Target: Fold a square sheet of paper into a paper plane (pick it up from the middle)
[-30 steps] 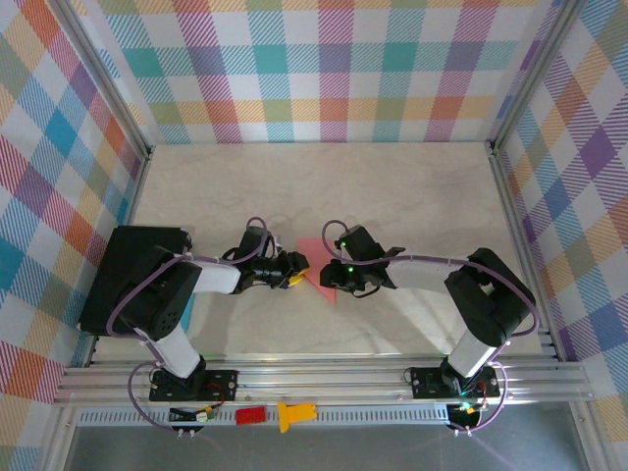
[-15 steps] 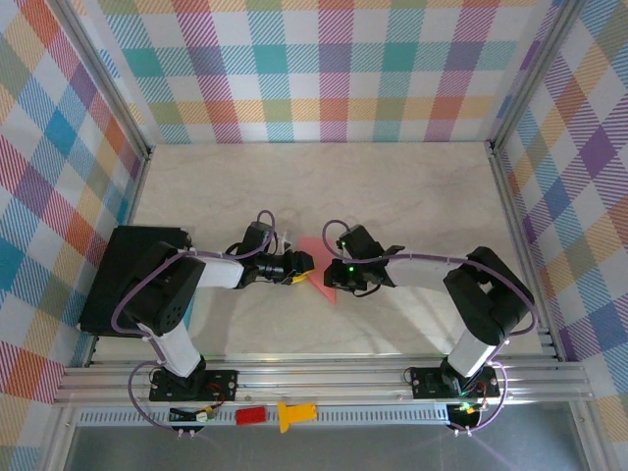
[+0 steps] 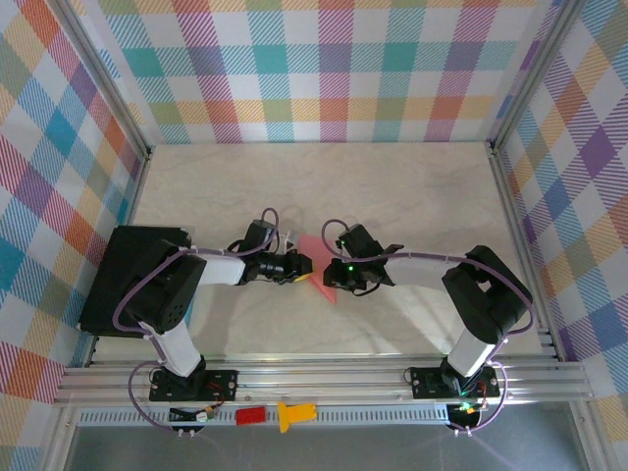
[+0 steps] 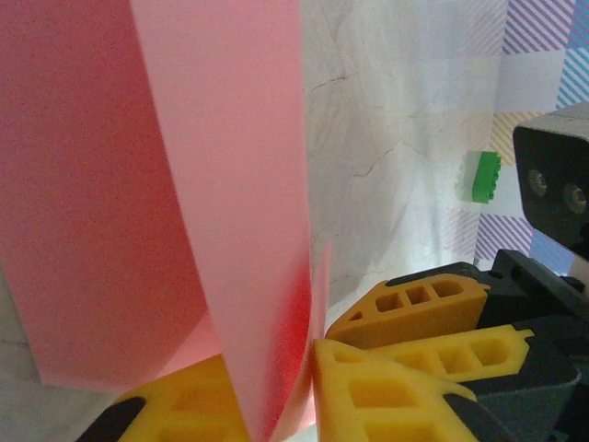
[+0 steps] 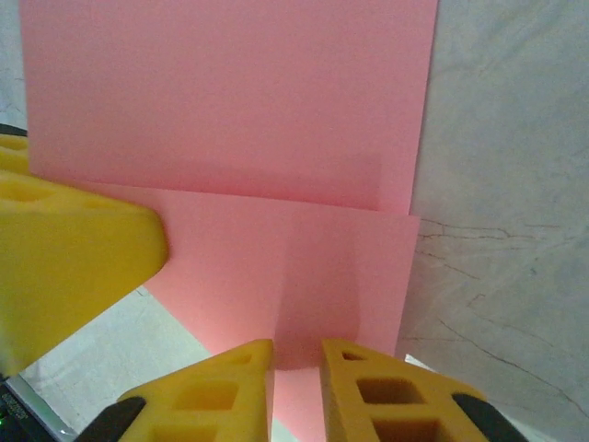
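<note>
The square sheet of paper [image 3: 316, 250] is salmon pink and lies mid-table between both grippers. My left gripper [image 3: 302, 265] is shut on the sheet's left part. In the left wrist view the paper [image 4: 221, 184] curls upward from the pinch of that gripper [image 4: 308, 354]. My right gripper [image 3: 332, 278] sits on the sheet's right side. In the right wrist view its jaws [image 5: 297, 348] stand narrowly apart, tips down on the paper [image 5: 239, 110], which shows a fold edge and a faint crease. A left finger [image 5: 64, 258] appears at that view's left.
A small green block [image 4: 485, 175] stands by the far wall. A red block [image 3: 250, 415] and a yellow piece [image 3: 292, 413] rest on the front rail. A black box [image 3: 128, 275] sits at the left. Plaid walls enclose the marble table [image 3: 392, 196].
My left gripper has slid right onto the paper and closed on its edge, raising that side. The right gripper has barely shifted.
</note>
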